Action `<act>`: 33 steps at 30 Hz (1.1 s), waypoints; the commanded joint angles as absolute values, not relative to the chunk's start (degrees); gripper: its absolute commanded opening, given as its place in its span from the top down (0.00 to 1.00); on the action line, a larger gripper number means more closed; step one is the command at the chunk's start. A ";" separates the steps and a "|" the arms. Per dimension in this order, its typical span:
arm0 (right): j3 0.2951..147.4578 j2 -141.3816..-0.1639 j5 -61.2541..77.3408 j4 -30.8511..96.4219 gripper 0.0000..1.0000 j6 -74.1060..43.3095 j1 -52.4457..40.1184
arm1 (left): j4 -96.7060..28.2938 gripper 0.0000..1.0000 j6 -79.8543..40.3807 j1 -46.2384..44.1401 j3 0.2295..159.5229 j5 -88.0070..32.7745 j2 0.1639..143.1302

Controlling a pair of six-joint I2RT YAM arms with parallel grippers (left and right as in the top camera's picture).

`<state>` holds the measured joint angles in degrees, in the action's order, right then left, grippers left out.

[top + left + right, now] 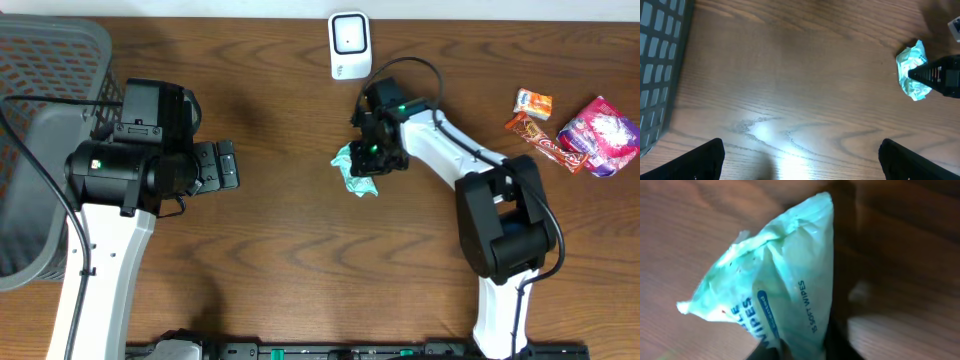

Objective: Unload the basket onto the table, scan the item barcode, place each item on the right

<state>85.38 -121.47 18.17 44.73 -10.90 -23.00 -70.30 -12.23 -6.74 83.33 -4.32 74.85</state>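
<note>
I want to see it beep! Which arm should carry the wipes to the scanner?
The right arm. The right gripper pinches the wipes pack, close to the white scanner. The left gripper is open, empty, near the basket.

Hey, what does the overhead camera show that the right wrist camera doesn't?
Only overhead: the scanner, the basket and the snacks. Only right wrist: the lettering on the pack, which reads SOFT WIPES. Both: the pale green pack and the wooden table.

mint-green wipes pack (785,295); brown woodgrain table (280,270)
</note>
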 commanded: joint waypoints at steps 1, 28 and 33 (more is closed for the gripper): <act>89.82 -120.20 14.72 45.54 0.99 -14.63 -23.75 | -70.46 0.02 -12.56 -6.44 83.59 -3.81 75.02; 98.83 -124.66 -15.16 1.06 0.99 -24.58 -23.68 | -70.46 0.02 -12.56 -6.44 83.59 -3.81 75.02; 98.83 -127.90 -17.93 -1.56 0.99 -25.69 -23.51 | -70.46 0.02 -12.56 -6.44 83.59 -3.81 75.02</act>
<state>97.86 -124.90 -14.00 -1.04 -24.23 -23.86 -70.30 -12.23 -6.74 83.31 -4.32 74.85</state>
